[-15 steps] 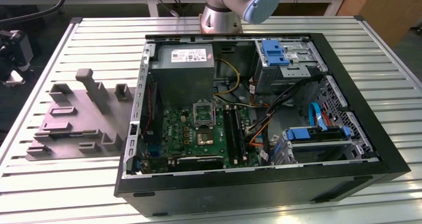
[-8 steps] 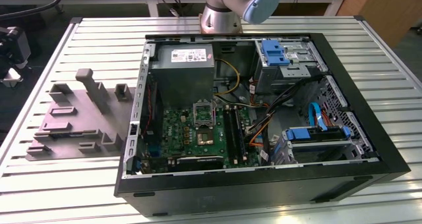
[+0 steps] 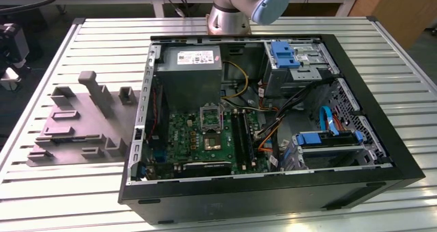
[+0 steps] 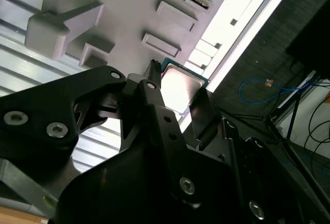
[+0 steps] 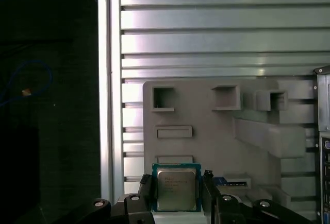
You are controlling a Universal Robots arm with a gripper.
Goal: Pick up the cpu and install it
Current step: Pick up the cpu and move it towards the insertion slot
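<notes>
Fingers (image 5: 208,189) of the black metal gripper (image 5: 177,178) are closed on two opposite edges of the cpu (image 5: 176,192), a small flat square chip with a pale silvery-grey metal top and a thin green border. The gripper is therefore clenched and grasps the chip between its two jaws. In both wrist views the cpu sits in this grip with its metal top turned to the cameras. Behind it lies the grey-purple plastic tray (image 5: 206,141) with raised blocks and rectangular pockets. The chip seems to hang above the tray, but I cannot tell how far apart they are. The tray rests on the silver slatted aluminium table (image 5: 221,44). In the exterior view this tray is just beside the open black computer case (image 3: 382,155), on the exterior view's left of it, and the case lies on its side on the table. Inside the case are the green motherboard (image 3: 204,140), the grey power-supply box (image 3: 194,73) and the blue drive brackets (image 3: 283,53). The grey and blue robot arm (image 3: 236,6) rises at the far edge of the table, behind the case.
</notes>
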